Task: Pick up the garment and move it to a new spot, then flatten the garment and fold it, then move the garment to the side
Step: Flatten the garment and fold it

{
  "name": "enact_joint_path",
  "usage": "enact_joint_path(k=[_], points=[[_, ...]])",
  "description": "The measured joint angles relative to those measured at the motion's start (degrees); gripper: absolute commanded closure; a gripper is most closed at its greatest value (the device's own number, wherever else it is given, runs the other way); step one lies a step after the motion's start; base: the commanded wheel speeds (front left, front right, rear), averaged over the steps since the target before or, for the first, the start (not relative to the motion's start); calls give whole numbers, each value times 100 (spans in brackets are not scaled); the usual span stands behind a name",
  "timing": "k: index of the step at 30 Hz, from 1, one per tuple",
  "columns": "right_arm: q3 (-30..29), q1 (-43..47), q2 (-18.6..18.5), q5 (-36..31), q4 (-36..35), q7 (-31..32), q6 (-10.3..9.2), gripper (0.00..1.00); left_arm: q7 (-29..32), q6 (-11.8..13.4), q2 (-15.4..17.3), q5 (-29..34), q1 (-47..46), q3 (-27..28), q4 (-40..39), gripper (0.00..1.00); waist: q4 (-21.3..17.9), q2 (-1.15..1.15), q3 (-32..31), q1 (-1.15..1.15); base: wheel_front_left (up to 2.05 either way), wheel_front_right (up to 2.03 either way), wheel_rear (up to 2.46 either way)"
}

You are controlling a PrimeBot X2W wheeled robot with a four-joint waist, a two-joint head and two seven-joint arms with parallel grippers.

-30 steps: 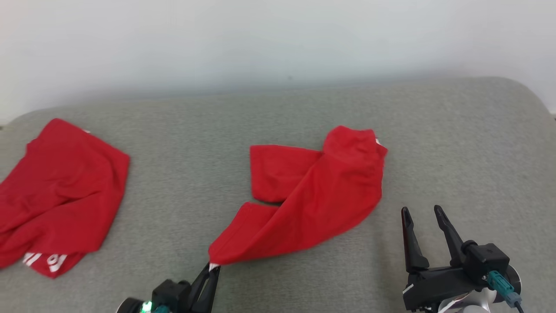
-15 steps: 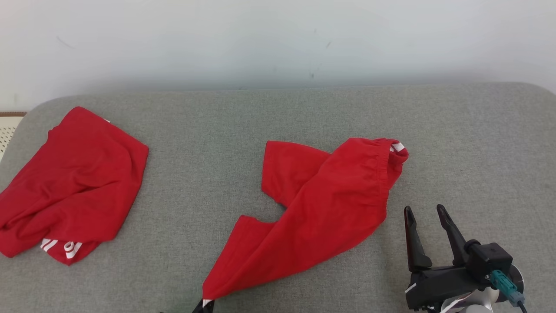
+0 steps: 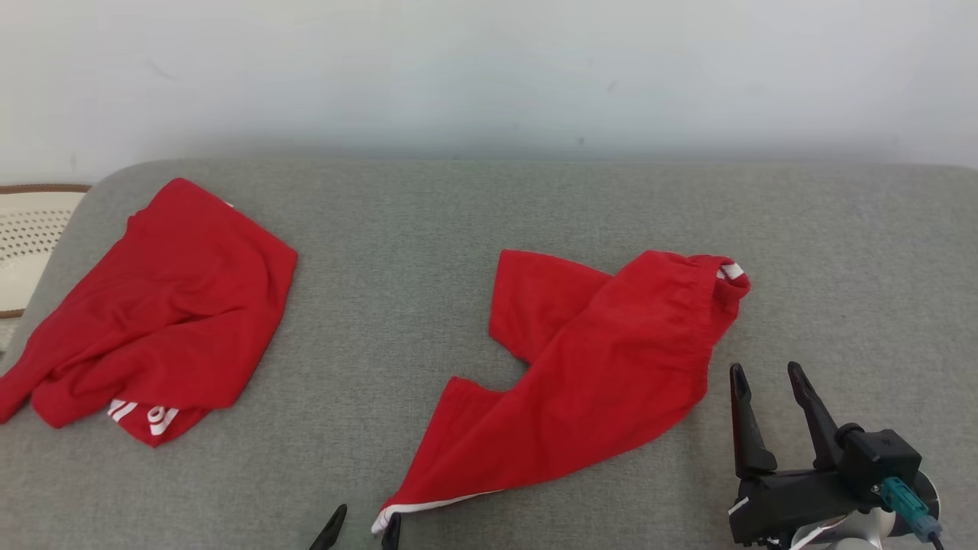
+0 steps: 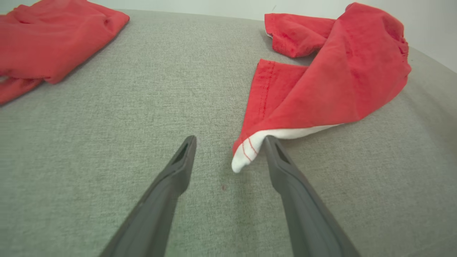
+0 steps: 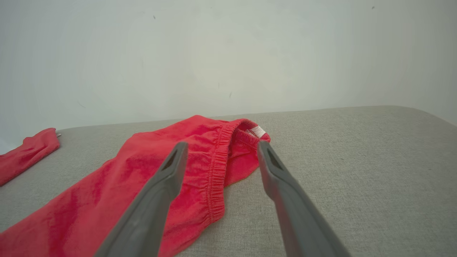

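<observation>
Head view, nearest edge: two grippers, two dark fingers each, four in all. Left gripper point(image 3: 361, 528) shows just its fingertips at the bottom edge, spread apart, nothing pinched. Left wrist view confirms the same for the left gripper point(image 4: 229, 142): the gap is wide, low over the grey cushion point(image 4: 107, 107), and the garment's white hem corner point(image 4: 246, 153) lies on the fabric inside that gap, right beside one fingertip. Contact cannot be told.

Right gripper point(image 3: 766, 370) sits lower right, fingers spread, empty, just beside the garment's near right edge. In the right wrist view the right gripper point(image 5: 222, 144) points over the elastic waistband point(image 5: 217, 160), clear of it.

Red garments: two.
- Garment point(image 3: 603, 374): centre-right of the cushion point(image 3: 382, 229), crumpled. It runs diagonally from the white-trimmed corner near the left fingertips up to the waistband at the far right. One leg is folded out to the left. One small white label point(image 5: 257, 131) shows at the waistband.
- Second garment point(image 3: 168, 305): far left, well apart, bunched, with white markings at its near edge.

Left edge, beyond the cushion: one cream perforated object point(image 3: 30, 229). Farthest back: one plain pale wall point(image 3: 489, 69).
</observation>
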Motion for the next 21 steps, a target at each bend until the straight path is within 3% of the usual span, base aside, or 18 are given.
enact_joint_path(k=[12,21], points=[[-109,100,-18,-1,47,9,0,0,-177,278,112,-73,255,247,-466,0,274,0,-120,0,0,0,0],[-172,260,-87,81,176,26,0,0,-233,439,87,66,121,591,-869,0,270,0,-183,0,0,0,0]])
